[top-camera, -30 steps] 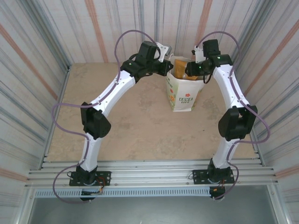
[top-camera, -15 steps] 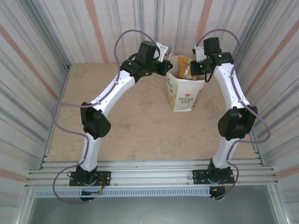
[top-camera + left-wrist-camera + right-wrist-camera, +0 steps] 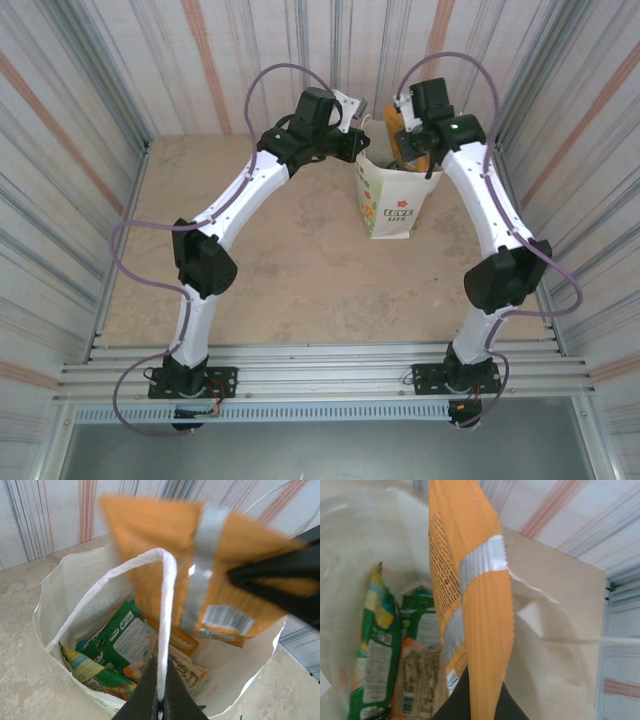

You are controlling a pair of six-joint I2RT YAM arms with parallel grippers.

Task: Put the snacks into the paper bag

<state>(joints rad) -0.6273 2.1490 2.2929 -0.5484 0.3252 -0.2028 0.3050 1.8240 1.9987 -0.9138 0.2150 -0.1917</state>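
Note:
The white paper bag [image 3: 390, 205] stands upright at the back of the table, green lettering on its front. My left gripper [image 3: 160, 700] is shut on the bag's thin white handle [image 3: 167, 610], holding the mouth open. My right gripper [image 3: 482, 700] is shut on an orange packet [image 3: 475, 580] with a silver band, held over the bag's mouth [image 3: 200, 575]. Inside the bag lie several snacks: a green packet [image 3: 122, 637], a yellow-green one [image 3: 87, 670] and an orange one [image 3: 177, 640]. In the right wrist view the green packets [image 3: 375, 655] stand against the bag's inner wall.
Corrugated striped walls [image 3: 90, 120] close in the tan table [image 3: 280, 270] on three sides. A metal rail [image 3: 320, 365] runs along the near edge by the arm bases. Both arms arch toward the bag at the back.
My right gripper has risen over the bag's mouth, carrying the orange packet. The left arm and the bag have held still.

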